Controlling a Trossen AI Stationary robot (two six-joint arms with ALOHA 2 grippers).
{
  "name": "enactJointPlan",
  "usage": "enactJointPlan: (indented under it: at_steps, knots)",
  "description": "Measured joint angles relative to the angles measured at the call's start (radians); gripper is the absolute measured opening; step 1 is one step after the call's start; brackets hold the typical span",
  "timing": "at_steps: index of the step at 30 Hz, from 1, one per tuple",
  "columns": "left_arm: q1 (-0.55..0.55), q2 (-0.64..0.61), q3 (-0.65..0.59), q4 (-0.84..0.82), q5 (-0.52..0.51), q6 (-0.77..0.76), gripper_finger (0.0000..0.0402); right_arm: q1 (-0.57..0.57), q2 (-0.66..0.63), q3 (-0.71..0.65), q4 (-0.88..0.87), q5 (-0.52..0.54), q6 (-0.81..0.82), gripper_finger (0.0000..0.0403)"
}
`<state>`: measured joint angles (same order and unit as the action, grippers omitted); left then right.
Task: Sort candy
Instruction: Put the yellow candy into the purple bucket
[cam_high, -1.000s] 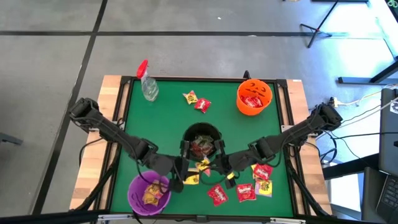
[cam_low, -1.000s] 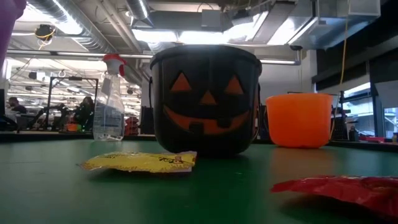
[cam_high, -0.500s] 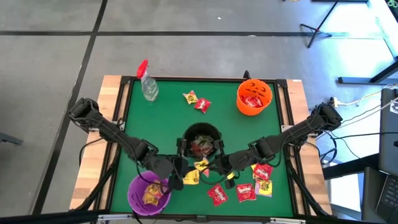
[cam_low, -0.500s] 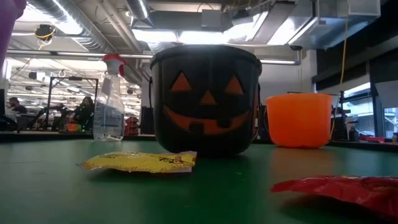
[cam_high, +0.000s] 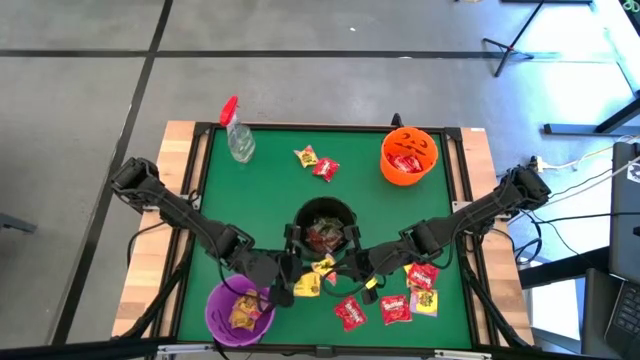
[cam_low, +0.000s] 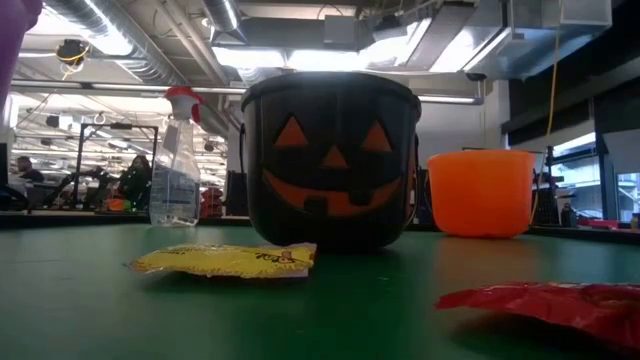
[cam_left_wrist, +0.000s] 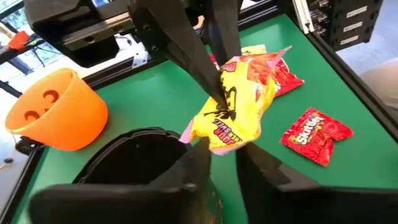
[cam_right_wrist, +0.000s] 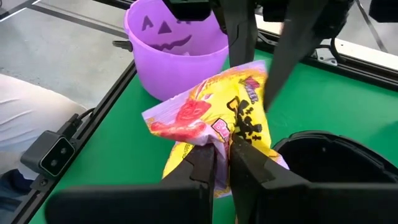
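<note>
Both claws are meeting over the desk (cam_high: 215, 215) beside the black bucket (cam_high: 325, 228), sharing one yellow packet (cam_left_wrist: 239, 102). The right claw (cam_right_wrist: 222, 155) is pinching one edge while the left claw (cam_left_wrist: 219, 148) is closing on the opposite edge, likely a handover so the packet can reach the purple bucket (cam_right_wrist: 177, 43) on the left arm's side.
</note>
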<state>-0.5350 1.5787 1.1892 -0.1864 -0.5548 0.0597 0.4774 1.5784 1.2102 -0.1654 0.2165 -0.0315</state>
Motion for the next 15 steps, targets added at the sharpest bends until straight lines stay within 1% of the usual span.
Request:
enactJointPlan:
  at_steps: [3,4,11,15]
  knots:
    - [0.0,0.0,0.0,0.0,0.027,0.002,0.0015,0.0,0.0,0.0,0.003,0.011,0.0,0.0033]
    - [0.0,0.0,0.0,0.0,0.03,0.001,0.0008,0.001,0.0,0.0,0.006,0.021,0.0,0.0033]
    - [-0.006,0.0,0.0,0.004,0.025,0.003,0.0001,0.001,0.0,0.0,0.01,0.035,0.001,0.0037]
    - [-0.018,0.0,0.0,0.005,0.015,0.031,0.0,0.001,0.0,0.0,0.011,0.03,0.004,0.0069]
